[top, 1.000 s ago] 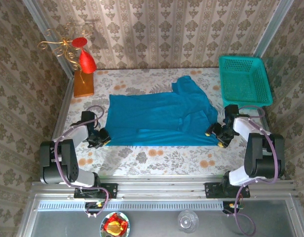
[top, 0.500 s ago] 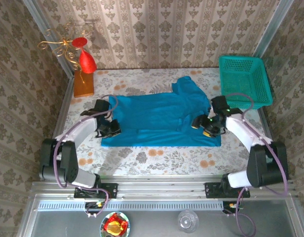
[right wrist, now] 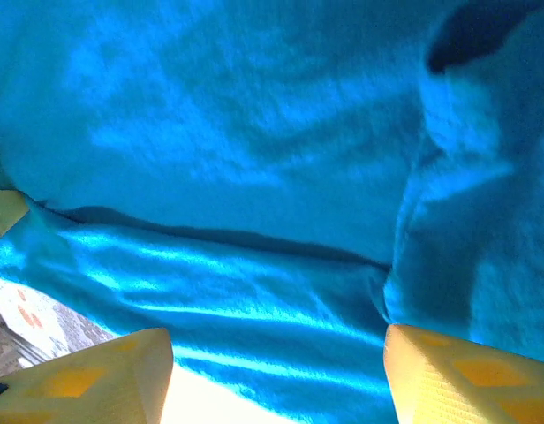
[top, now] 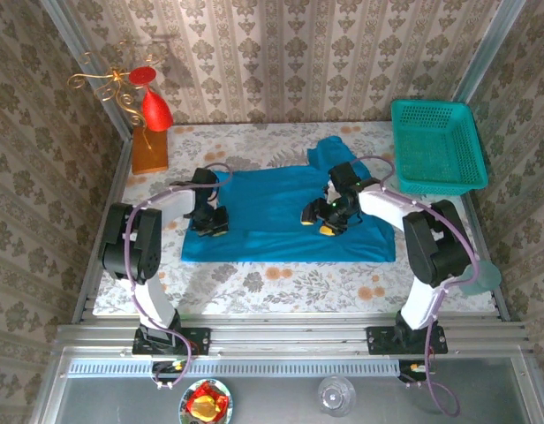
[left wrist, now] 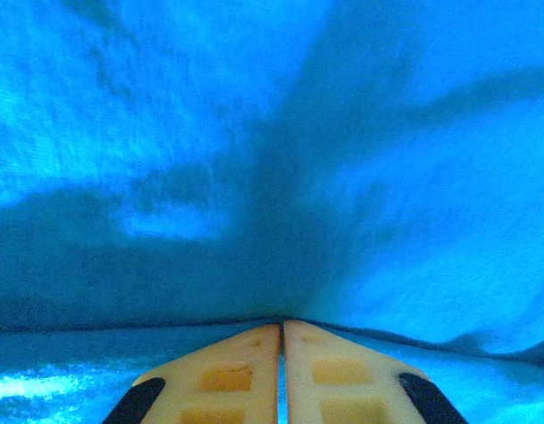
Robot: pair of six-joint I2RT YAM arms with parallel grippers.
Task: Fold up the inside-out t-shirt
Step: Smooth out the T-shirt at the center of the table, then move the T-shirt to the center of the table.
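My left fingers (top: pixel 210 221) are clenched tip to tip on a fold of the t-shirt (top: pixel 272 212). In the left wrist view the two yellow pads meet at my left fingers (left wrist: pixel 282 323), with only a thin blue line of the t-shirt (left wrist: pixel 343 132) between them, and the cloth rises away from the tips like a tent. My right fingers (top: pixel 326 222) are released and stand wide apart. In the right wrist view the t-shirt (right wrist: pixel 254 132) lies in the gap of my right fingers (right wrist: pixel 274 343), and I cannot tell whether either pad touches it.

The t-shirt lies flat on the bench (top: pixel 281 283), mid-bench, with its long axis running from 9 o'clock to 3 o'clock. One lobe of cloth pokes out toward 12 o'clock near its 3 o'clock end.

My left fingers sit over the shirt's 9 o'clock end, just inside the edge. My right fingers hang over the cloth on its 3 o'clock half, below that lobe. The green basket (top: pixel 438 185) stands at 2 o'clock, apart from the shirt.
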